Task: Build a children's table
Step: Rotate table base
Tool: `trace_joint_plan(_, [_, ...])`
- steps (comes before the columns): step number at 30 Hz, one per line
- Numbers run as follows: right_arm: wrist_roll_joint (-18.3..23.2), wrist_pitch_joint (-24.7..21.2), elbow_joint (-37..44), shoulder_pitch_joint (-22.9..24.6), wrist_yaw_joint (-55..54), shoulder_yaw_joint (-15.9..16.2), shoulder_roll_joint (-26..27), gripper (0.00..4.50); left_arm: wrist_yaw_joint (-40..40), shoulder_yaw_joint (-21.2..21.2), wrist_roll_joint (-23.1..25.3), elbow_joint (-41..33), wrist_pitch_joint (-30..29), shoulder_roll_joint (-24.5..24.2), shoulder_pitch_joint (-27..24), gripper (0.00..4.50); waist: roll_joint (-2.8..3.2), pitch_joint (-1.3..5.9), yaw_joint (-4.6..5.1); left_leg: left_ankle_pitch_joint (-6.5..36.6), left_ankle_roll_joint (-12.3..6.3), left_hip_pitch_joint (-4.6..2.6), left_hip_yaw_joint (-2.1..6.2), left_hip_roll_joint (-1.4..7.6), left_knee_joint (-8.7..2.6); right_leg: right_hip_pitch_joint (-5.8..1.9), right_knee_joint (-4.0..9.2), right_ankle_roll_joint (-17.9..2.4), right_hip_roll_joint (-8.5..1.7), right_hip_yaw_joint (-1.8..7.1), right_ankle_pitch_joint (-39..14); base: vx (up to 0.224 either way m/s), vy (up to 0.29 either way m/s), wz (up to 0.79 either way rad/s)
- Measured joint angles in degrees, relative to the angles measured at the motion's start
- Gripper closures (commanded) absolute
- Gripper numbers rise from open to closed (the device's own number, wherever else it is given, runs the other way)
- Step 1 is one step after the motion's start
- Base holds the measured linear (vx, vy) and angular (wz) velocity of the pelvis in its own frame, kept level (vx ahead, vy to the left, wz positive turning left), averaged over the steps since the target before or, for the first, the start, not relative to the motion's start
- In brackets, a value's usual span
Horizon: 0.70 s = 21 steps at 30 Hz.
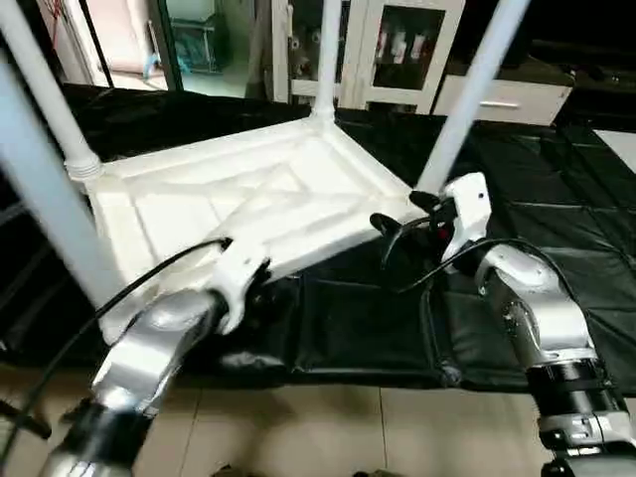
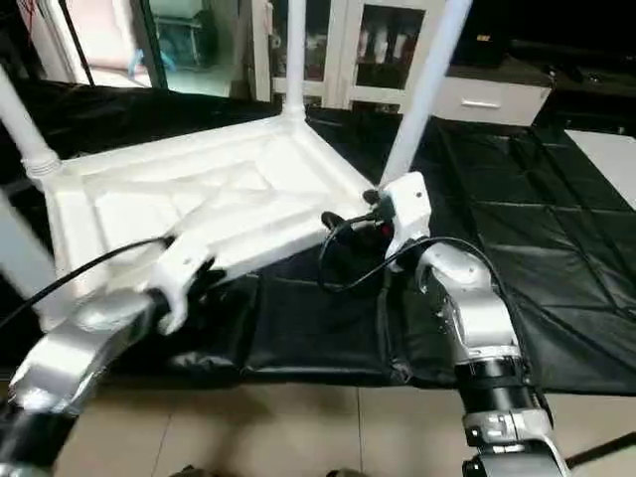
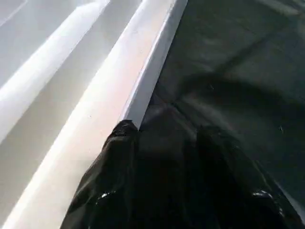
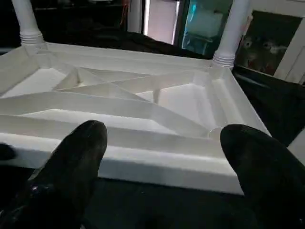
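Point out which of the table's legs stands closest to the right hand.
The leg rising from the tabletop corner right beside the right hand. The other three legs stand at the far-middle and left-side corners, across the upturned top.

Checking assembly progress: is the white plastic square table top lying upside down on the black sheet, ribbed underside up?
Yes, the white plastic square table top shows its X ribs facing up, with white tube legs rising from its corner sockets.
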State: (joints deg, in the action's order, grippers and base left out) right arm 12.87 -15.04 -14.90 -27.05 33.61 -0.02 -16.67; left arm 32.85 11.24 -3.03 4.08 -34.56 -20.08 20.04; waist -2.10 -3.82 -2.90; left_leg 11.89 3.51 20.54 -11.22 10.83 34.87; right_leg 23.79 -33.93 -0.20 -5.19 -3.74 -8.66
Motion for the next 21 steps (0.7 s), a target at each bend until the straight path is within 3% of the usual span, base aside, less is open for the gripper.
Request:
trace_joint_plan(2, [0.0, -0.1, 0.5, 0.2, -0.2, -0.1, 0.0, 0.28, -0.4, 0.4, 0.4, 3.2, 1.9, 1.1, 1.7, 2.26, 0.01, 0.0, 0.16, 0.0, 0.0, 0.04, 0.04, 0.0, 0.0, -0.02, 0.19, 0.0, -0.01, -0.06, 0.0, 0.0, 0.0, 0.0])
trace_joint_plan(8, [0.0, -0.5, 1.0, 0.4, -1.0, -0.3, 0.3, 0.28, -4.2, 1.2, 3.1, 23.5, 13.0, 5.4, 13.0, 2.26, 0.1, -0.07, 0.15, -0.5, -0.31, 0.63, 0.1, -0.05, -0.16, 0.15, 0.93, 0.0, -0.01, -0.17, 0.0, 0.0, 0.0, 0.0])
trace_joint_plan(12, [0.0, -0.6, 2.0, 1.0, -1.6, -0.3, 0.3, 0.28, -7.8, 0.2, 4.1, 30.0, 19.3, 5.9, 15.6, 2.26, 0.08, -0.09, 0.89, -0.6, -0.27, 0.61, 0.08, -0.08, -0.08, 0.19, 0.98, 0.0, -0.07, -0.18, 0.0, 0.0, 0.0, 0.0])
trace_joint_plan(16, [0.1, -1.2, 4.7, 3.6, -2.1, -0.3, 0.8, 0.28, -6.4, -3.2, 1.6, 27.9, 24.2, 7.1, 15.5, 2.26, 0.1, -0.1, 0.76, -0.6, -0.27, 0.61, 0.07, -0.07, -0.09, 0.2, 0.9, -0.2, -0.07, -0.15, 0.1, 0.0, 0.0, 0.0])
trace_joint_plan(21, [1.3, -2.5, 8.0, 5.8, -3.1, -0.9, 1.5, 0.28, 1.5, -5.3, -9.1, 7.0, 21.6, 9.5, 8.3, 2.26, 0.13, -0.11, 0.2, -0.6, -0.26, 0.54, -0.1, -0.02, -0.11, 0.22, 0.63, -1.0, -0.09, -0.09, 0.7, 0.056, -0.001, 0.01])
